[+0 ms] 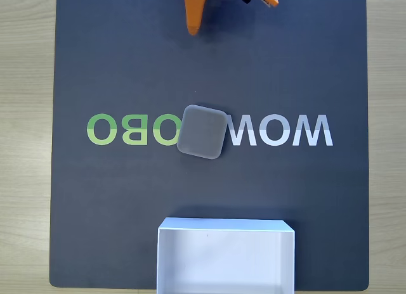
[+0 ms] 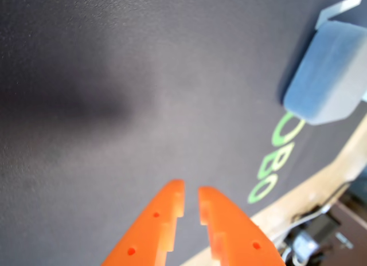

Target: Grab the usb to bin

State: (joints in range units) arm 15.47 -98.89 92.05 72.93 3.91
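Note:
The usb is a small grey rounded-square block lying flat in the middle of the dark mat, over the printed letters. In the wrist view the usb appears at the upper right, well ahead of the fingers. The bin, a white open-topped box, stands at the mat's lower edge in the fixed view, below the usb. My orange gripper hangs at the top edge of the fixed view, far from both. In the wrist view the gripper has its jaws almost together, shut with nothing between them.
A dark mat with green and white letters covers a light wooden table. Bare mat lies between the gripper and the usb. Cables sit off the table's edge in the wrist view.

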